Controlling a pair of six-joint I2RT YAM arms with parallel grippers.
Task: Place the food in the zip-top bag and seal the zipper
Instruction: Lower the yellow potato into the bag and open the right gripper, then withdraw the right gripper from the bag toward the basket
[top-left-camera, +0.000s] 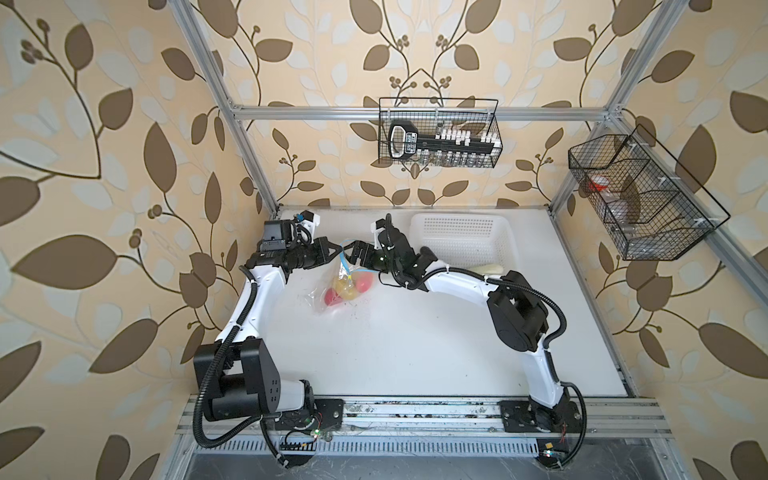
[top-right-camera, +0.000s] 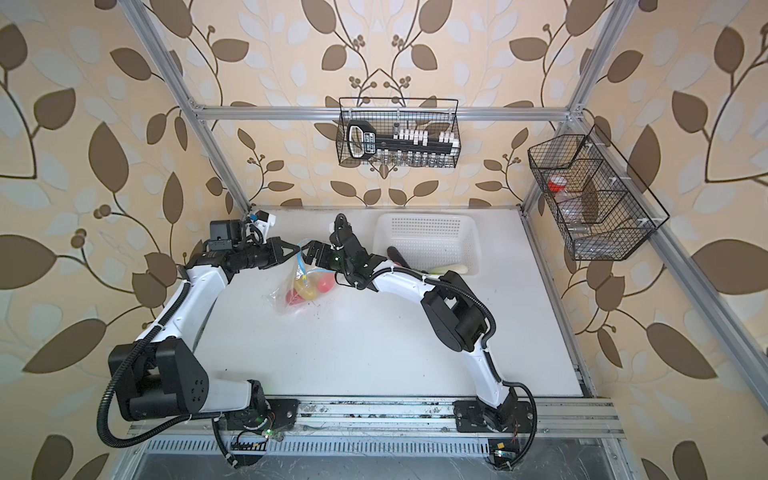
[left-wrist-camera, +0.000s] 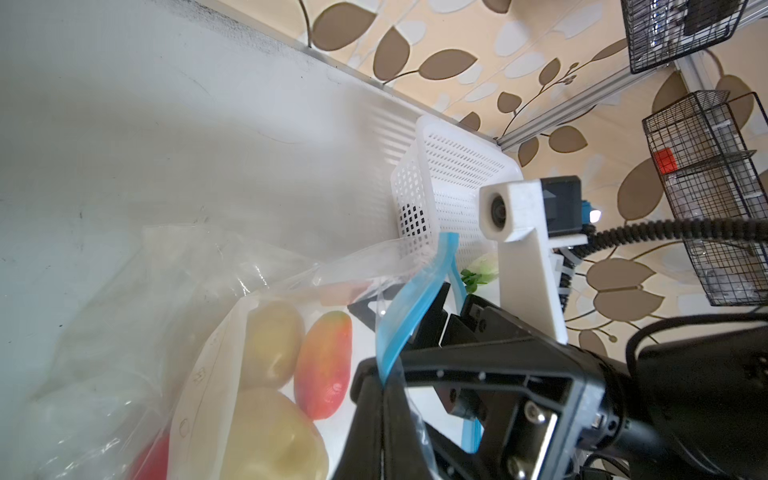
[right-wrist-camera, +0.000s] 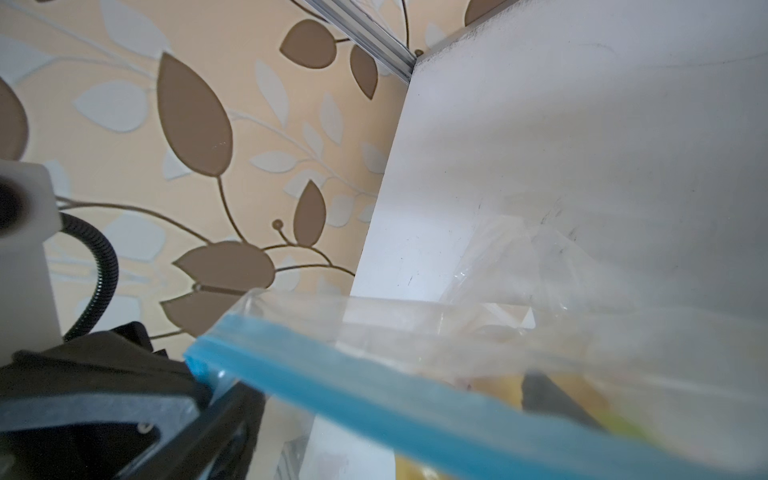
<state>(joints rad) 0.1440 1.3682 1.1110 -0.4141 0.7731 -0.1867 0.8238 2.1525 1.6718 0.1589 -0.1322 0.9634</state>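
The bag (top-left-camera: 318, 300) sits toward the back of the table (top-left-camera: 415, 340), left of the middle, between the two grippers and apart from the white basket (top-left-camera: 461, 219). It is clear, crumpled plastic. Its bottom rests on the table and its mouth is held up in the air.

The zipper (left-wrist-camera: 399, 316) is a light-blue strip along the mouth. Its two sides stand apart in a loop, so the mouth is unsealed. A white label (left-wrist-camera: 208, 374) covers part of one wall.

Two yellow-brown potatoes (left-wrist-camera: 272, 340) show through the plastic, packed close together, with a red tomato (top-left-camera: 330, 296) beside them. A red-yellow fruit (left-wrist-camera: 324, 365) lies against the potatoes; I cannot tell whether the plastic covers it.

The left gripper (left-wrist-camera: 376, 374) is pressed together on one side of the zipper, pinching the blue strip and holding that edge up. The right gripper (top-left-camera: 354, 254) faces it at the mouth with its fingers spread. In the left wrist view one of those fingers (left-wrist-camera: 436, 307) is just beside the blue strip, and the other shows dark through the plastic.

A white radish (top-right-camera: 455, 268) lies inside the basket, near its front edge.
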